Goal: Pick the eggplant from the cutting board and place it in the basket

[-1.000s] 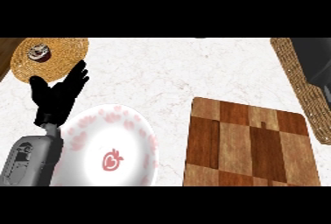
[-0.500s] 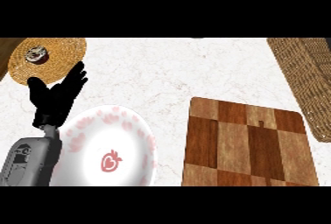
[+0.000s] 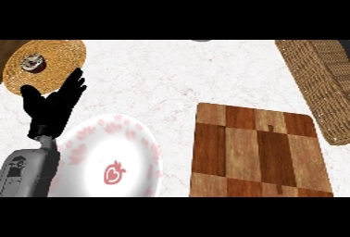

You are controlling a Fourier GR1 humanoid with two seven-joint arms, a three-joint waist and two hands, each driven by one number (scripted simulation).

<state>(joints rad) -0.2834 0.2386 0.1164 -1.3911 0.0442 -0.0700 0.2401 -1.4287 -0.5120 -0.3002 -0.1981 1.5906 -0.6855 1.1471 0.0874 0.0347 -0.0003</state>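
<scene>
The wooden cutting board (image 3: 256,155) lies at the lower right of the counter with nothing on it. No eggplant shows anywhere in the head view. The woven wicker basket (image 3: 325,85) sits at the right edge, partly cut off by the frame. My left hand (image 3: 51,106) stands at the left, fingers straight and pointing up, holding nothing. My right hand does not show.
A white plate (image 3: 113,162) with a red strawberry mark lies beside my left forearm. A round woven mat (image 3: 58,58) with a small cupcake (image 3: 33,62) on it sits at the upper left. The counter is white marble.
A dark shape at the upper right edge, seen over the basket one second ago, has gone out of view. The left hand has stayed in place.
</scene>
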